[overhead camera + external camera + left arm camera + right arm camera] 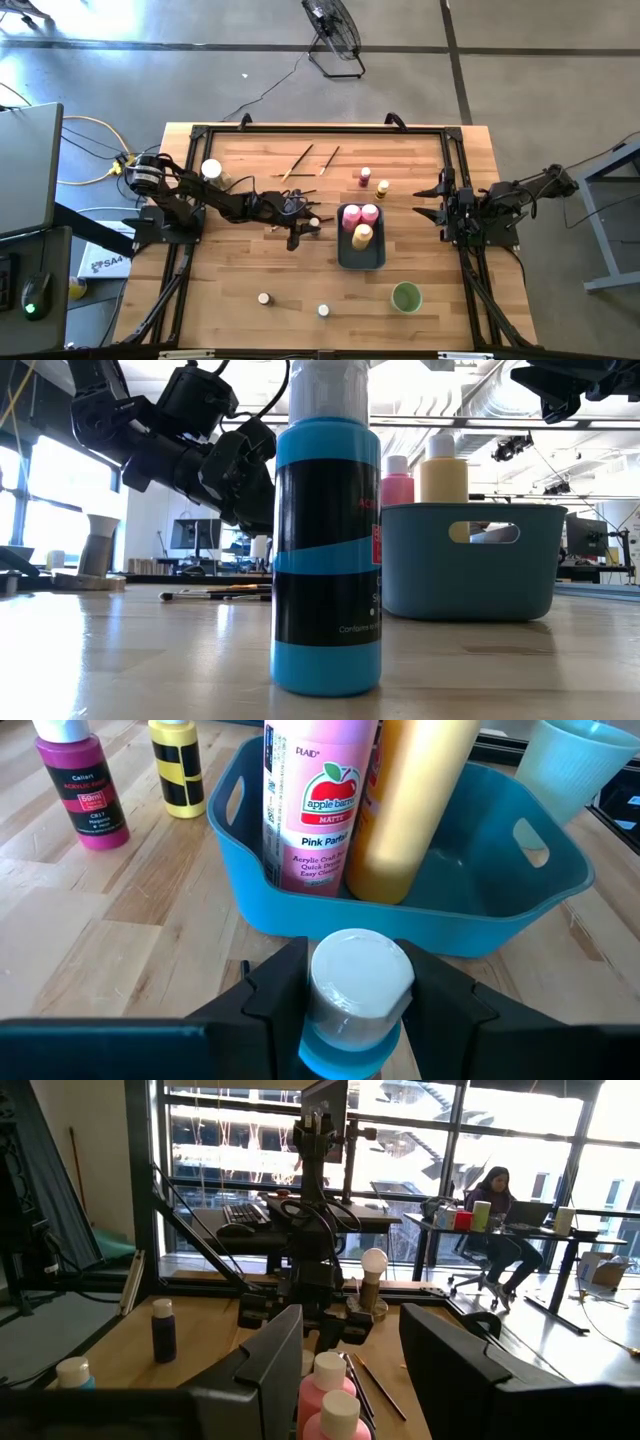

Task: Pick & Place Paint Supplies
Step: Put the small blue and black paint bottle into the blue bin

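gripping a blue bottle (350,1020) at its white cap with the left gripper (355,995), fingers (280,995) clenched on both sides of the cap, just beside the tray (300,910), on the tray's side toward the left arm's base

in the high view, reaching with the left arm across the wood to this spot, very near the tray's wall but not over the tray

standing upright inside the tray, in the end away from the green cup (406,297): two pink bottles (360,214) side by side and one yellow bottle (362,235) touching them, with the other half of the tray showing bare floor

outside the tray, on the far side from the cup: a magenta bottle (82,790) and a yellow striped bottle (178,770), both upright, near each other and near the tray but apart from it

farther beyond the tray, toward the table's back edge: several thin paintbrushes (300,160) lying flat on the wood, well apart from the tray

on the cup's side of the tray, well apart, close to the table's front edge: a second blue bottle (325,550), upright, and one more small pale-capped jar (264,298)

waiting beside the tray on the opposite side, at the table's edge, apart from the tray: the right gripper (428,201), fingers released and spread, with nothing between them
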